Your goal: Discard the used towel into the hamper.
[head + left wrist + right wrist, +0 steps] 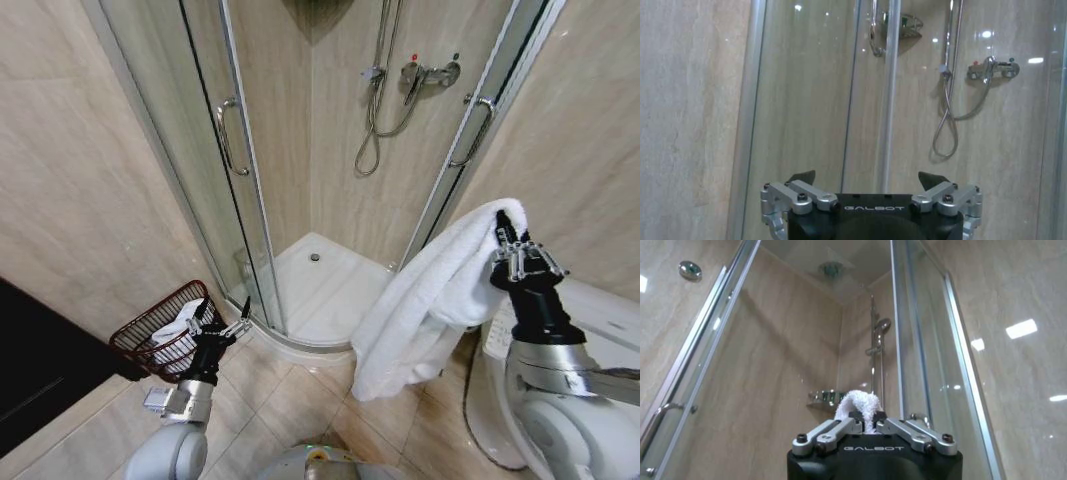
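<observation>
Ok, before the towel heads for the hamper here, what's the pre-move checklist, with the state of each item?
1. Towel gripped: ok, the right gripper is shut on a fold, with cloth showing between its fingers in the right wrist view.
2. Towel off the floor: ok, it hangs free in the head view.
3. Hamper upright and open: ok, beside the shower door.
4. Room in the hamper: cannot tell, something white already lies inside.
5. Left gripper free: ok, open and holding nothing.
6. Left gripper out of the drop path: not ok, it is raised in front of the hamper.

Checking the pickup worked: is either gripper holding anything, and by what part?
The right gripper holds the white towel, pinched at a top fold; the rest hangs down. The left gripper, open, holds nothing, near the hamper.
</observation>
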Controlling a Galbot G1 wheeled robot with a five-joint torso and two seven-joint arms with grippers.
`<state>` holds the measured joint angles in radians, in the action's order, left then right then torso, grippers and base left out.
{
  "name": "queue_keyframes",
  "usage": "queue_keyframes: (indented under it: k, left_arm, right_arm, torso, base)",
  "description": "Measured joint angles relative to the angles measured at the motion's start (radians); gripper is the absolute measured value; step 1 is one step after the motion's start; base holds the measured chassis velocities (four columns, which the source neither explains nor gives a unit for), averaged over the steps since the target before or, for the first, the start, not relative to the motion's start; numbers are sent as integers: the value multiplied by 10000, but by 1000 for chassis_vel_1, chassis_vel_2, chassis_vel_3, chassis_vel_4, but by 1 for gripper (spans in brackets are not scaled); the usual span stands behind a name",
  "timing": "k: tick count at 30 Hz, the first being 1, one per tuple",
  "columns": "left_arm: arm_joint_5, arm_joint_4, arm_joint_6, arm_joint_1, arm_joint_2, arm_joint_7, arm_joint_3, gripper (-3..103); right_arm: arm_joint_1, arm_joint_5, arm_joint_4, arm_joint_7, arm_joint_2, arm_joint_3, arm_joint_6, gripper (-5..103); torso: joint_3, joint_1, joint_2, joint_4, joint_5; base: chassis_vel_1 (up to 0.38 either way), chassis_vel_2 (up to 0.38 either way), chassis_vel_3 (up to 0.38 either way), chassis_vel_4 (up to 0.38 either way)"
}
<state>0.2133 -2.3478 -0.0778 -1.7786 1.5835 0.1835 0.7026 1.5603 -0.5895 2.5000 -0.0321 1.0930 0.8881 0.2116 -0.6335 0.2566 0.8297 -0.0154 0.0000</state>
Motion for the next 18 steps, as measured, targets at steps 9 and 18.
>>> queue_keyframes:
  k: [9,18]
  left_arm:
    - [0,0,0,0,0,0,0,100]
    - [0,0,0,0,0,0,0,100]
  right_arm:
    - [-160,-398,1,-92,-258,419,-39,5]
    - [-51,-397,1,-93,-259,462,-46,5]
  torso:
    - [-251,191,441,0,1]
    - [-448,350,796,0,0]
  base:
    - [0,0,0,0]
    - [0,0,0,0]
